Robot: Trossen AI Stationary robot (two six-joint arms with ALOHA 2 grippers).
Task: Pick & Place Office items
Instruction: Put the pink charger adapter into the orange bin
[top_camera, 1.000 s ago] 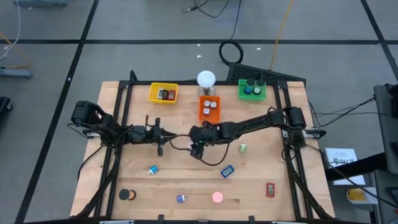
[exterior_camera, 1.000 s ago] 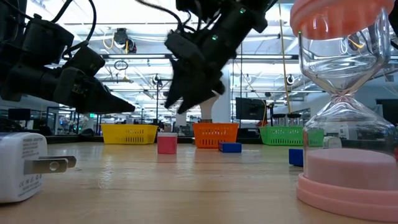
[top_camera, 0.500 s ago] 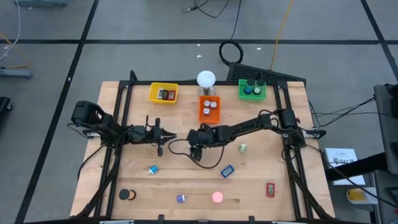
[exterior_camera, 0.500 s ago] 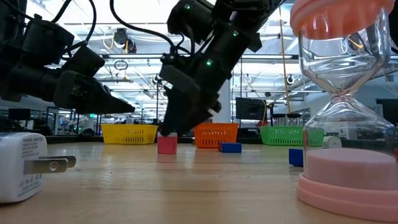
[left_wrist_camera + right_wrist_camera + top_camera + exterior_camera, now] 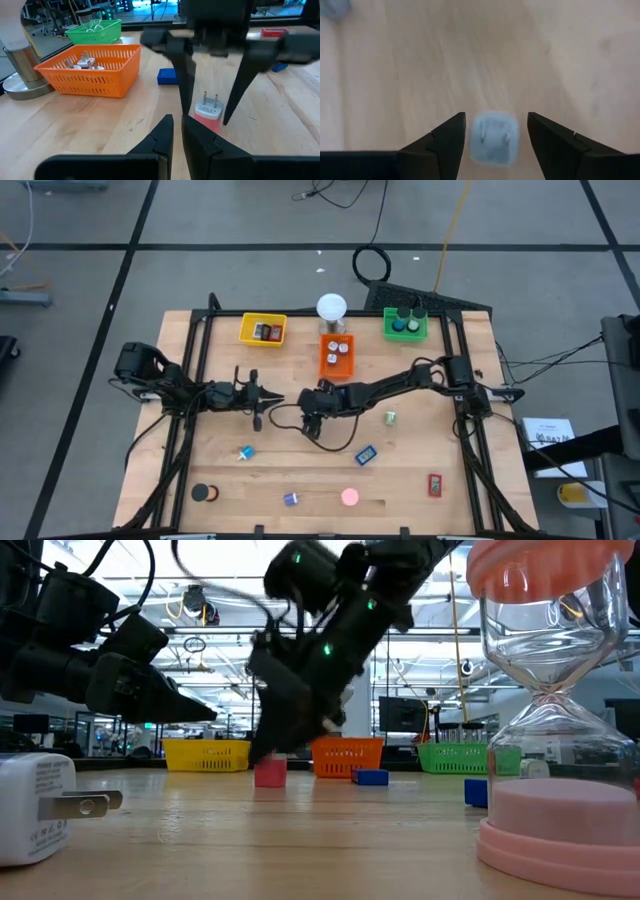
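A small pink plug block with a white top and two prongs [image 5: 207, 111] stands upright on the table's middle, its prongs up. My right gripper [image 5: 312, 418] slants down over it, open, one finger on each side [image 5: 492, 137], with a narrow gap to each. In the low view the block [image 5: 269, 773] shows just below the dark fingers. My left gripper [image 5: 262, 402] waits shut and level, a little left of the block, pointing at it [image 5: 177, 135].
At the far edge stand a yellow tray [image 5: 262, 330], an orange tray [image 5: 337, 355], a green tray [image 5: 405, 325] and a white globe lamp [image 5: 331, 308]. Loose items lie nearer: blue block [image 5: 366, 453], red block [image 5: 435, 484], pink piece [image 5: 349, 498], black roll [image 5: 204, 493].
My right gripper has come down from above the table until its fingers stand around the pink plug block, drifting slightly toward the table's left. The block has stayed where it was.
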